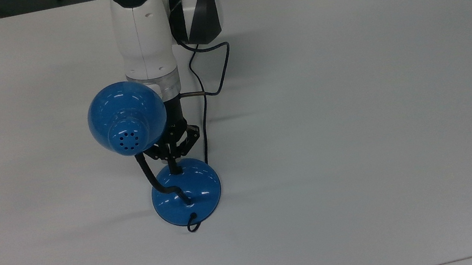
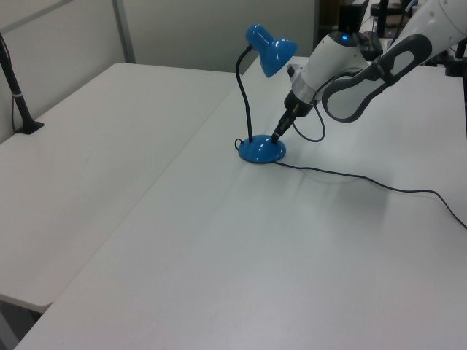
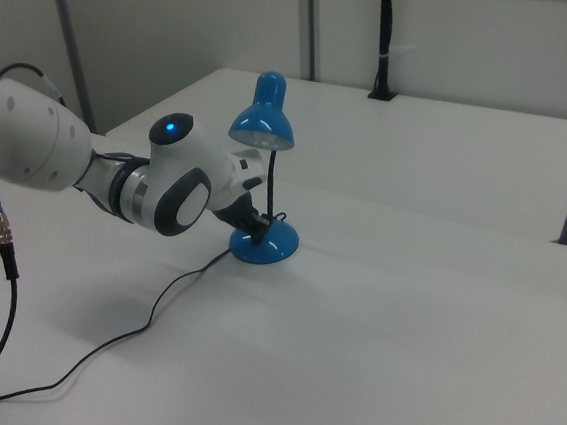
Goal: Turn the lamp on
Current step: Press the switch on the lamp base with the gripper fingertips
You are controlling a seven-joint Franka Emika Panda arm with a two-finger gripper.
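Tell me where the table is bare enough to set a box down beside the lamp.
In the top view, the table is bare right of the lamp, out to the edge, and also below the base and left of the shade. It is crowded just above the base: the gripper, the arm and its cable sit there.

A lab or office room: plain white tables (image 2: 109,182), partition walls (image 3: 181,22), a robot arm (image 2: 350,65).

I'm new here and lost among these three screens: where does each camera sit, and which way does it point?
Top view: high overhead, looking down on the white table; the arm enters from the top edge, gripper on the lamp base.
Left view: beside the table, angled down; arm at the left view's upper right.
Right view: opposite side; arm fills the right view's left.
All three share the lamp and the gripper at its base.
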